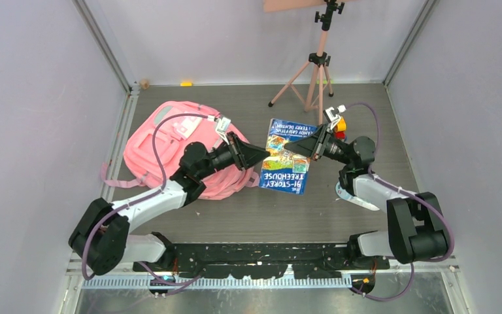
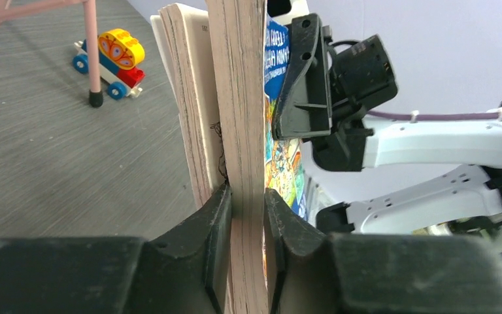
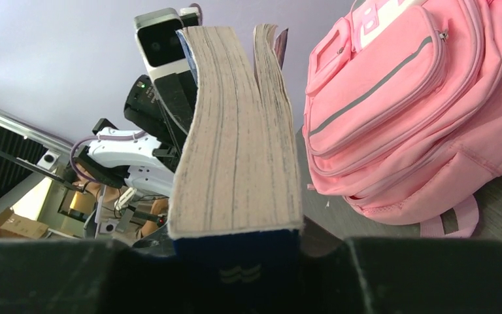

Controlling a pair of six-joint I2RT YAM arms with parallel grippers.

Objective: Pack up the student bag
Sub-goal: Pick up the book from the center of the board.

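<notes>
Here, a thick paperback book (image 1: 286, 157) with a blue, brightly illustrated cover is being held between the two arms, its cover facing up and the whole book appearing to hang clear of the bench (image 1: 248, 216). The left fingers (image 2: 209, 222) are opening around a thick block of its pages at one edge, while a thinner sheaf of pages is splaying away from that block on the underside. The right fingers (image 2: 301, 78) are reaching in from the opposite side and straddling the book's edge. In the left wrist view one of them is lying flat against the blue cover, yet in the right wrist view a narrow dark gap is showing beside the book, so I cannot tell whether they are gripping it or only enclosing it. The student bag (image 1: 163, 140) is lying on the bench just left of the book, its pink front pockets facing up, with the left arm reaching across its near side. A small yellow and red wheeled toy (image 1: 340, 125) is sitting just behind the right wrist, and a pink tripod (image 1: 317, 72) is standing farther back.
</notes>
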